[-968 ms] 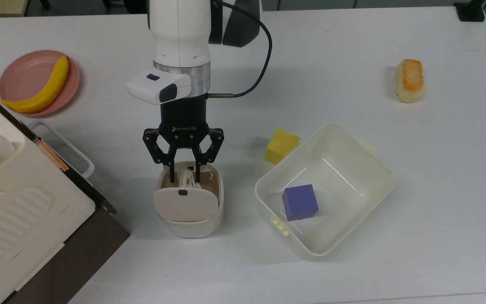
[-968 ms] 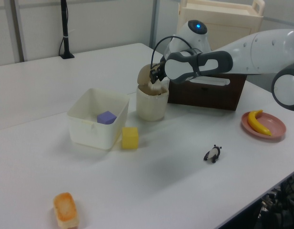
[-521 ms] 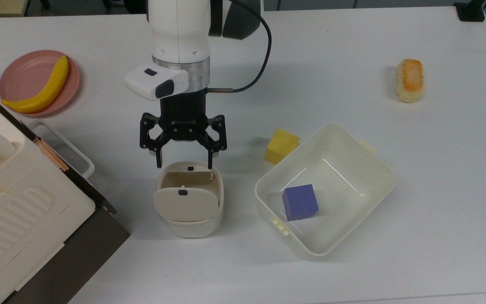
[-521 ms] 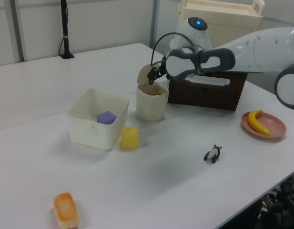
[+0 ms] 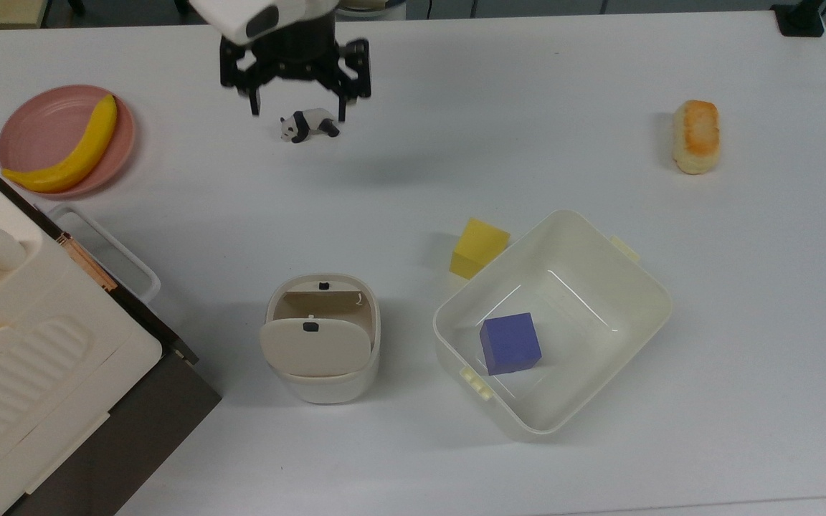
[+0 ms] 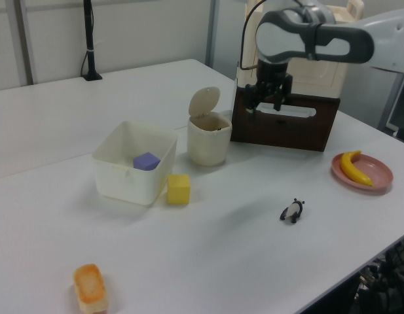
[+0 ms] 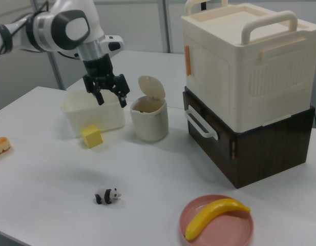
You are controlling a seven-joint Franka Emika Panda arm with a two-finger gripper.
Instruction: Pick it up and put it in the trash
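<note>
The trash [image 5: 320, 380], a small cream bin, stands on the table with its flap lid [image 5: 315, 347] tilted open; it also shows in the left view [image 6: 208, 147] and the right view [image 7: 149, 123]. The paper wad is out of view; the bin's opening shows just its brownish inside. My gripper [image 5: 298, 107] hangs open and empty, high above the table. In the top view it lies over the toy panda [image 5: 309, 125], well away from the bin. It hangs above and beside the bin in the left view [image 6: 266, 108] and the right view [image 7: 112, 100].
A wide cream tub [image 5: 642, 272] holding a purple cube [image 5: 510, 344] sits beside the bin, with a yellow cube [image 5: 479, 248] next to it. A bread piece [image 5: 697, 136], a pink plate [image 5: 36, 125] with a banana [image 5: 72, 150], and stacked boxes [image 7: 250, 87] stand around.
One second ago the gripper held the paper wad in the bin's mouth. It opened, the wad dropped out of sight, and the arm rose and pulled back from the bin.
</note>
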